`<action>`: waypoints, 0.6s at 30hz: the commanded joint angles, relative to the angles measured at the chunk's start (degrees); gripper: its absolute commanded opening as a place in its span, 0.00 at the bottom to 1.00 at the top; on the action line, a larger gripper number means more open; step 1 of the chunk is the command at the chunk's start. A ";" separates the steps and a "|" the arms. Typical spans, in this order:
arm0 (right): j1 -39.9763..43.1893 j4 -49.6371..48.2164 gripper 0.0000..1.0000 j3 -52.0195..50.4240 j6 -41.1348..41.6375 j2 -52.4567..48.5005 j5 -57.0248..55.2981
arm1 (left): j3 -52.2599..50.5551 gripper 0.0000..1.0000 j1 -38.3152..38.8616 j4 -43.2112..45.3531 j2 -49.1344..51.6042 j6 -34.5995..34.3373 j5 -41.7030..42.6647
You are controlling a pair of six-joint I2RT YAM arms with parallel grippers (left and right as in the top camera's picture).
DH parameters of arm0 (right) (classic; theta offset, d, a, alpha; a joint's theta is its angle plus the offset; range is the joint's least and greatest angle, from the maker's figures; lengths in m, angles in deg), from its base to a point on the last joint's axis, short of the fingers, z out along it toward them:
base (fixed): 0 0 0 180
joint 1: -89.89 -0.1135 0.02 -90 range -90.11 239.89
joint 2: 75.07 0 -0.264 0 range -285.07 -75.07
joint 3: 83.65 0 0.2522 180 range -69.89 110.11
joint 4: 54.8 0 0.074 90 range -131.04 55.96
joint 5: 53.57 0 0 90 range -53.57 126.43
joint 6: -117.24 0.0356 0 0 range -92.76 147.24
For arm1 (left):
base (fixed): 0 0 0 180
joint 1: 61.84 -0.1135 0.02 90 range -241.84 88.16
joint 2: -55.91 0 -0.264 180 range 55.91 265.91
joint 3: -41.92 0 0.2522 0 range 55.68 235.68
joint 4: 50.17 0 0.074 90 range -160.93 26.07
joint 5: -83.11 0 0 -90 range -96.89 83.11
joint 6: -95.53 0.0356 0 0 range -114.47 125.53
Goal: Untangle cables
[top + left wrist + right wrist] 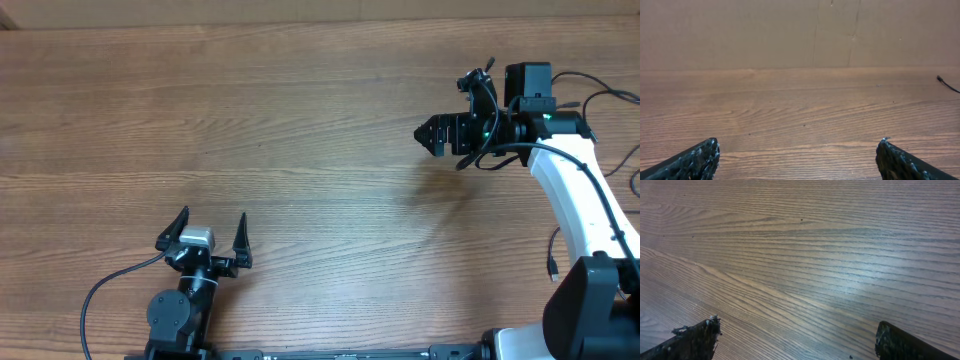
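Note:
My left gripper (213, 216) sits near the table's front edge at the left, open, with only bare wood between its fingers (799, 150). Towards the back right, my right gripper (426, 133) is raised and pointing left, turned on its side. It is open too, over bare wood (797, 330). A thin black cord (552, 262) with a small plug end lies beside the right arm's base. Another thin cord end (944, 83) shows far off at the right in the left wrist view. I cannot tell whether either is one of the cables. Neither gripper touches them.
The wooden table (300, 130) fills the overhead view. Thicker black wiring (610, 97) loops off the right arm at the right edge, and another black lead (105, 285) curves from the left arm's base. A brown wall (800, 30) stands behind the table's far edge.

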 commanded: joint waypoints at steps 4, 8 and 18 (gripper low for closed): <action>-0.07 -0.31 1.00 -0.02 -0.46 0.09 -0.17 | -0.20 1.00 -0.31 -0.09 -0.55 0.26 0.07; -0.07 -0.31 1.00 -0.02 -0.46 0.09 -0.20 | -0.20 1.00 -0.31 -0.09 -0.55 0.26 0.07; -0.13 -0.04 1.00 -0.02 -0.46 1.01 -0.20 | -0.20 0.99 -0.31 -0.09 -0.55 0.26 0.07</action>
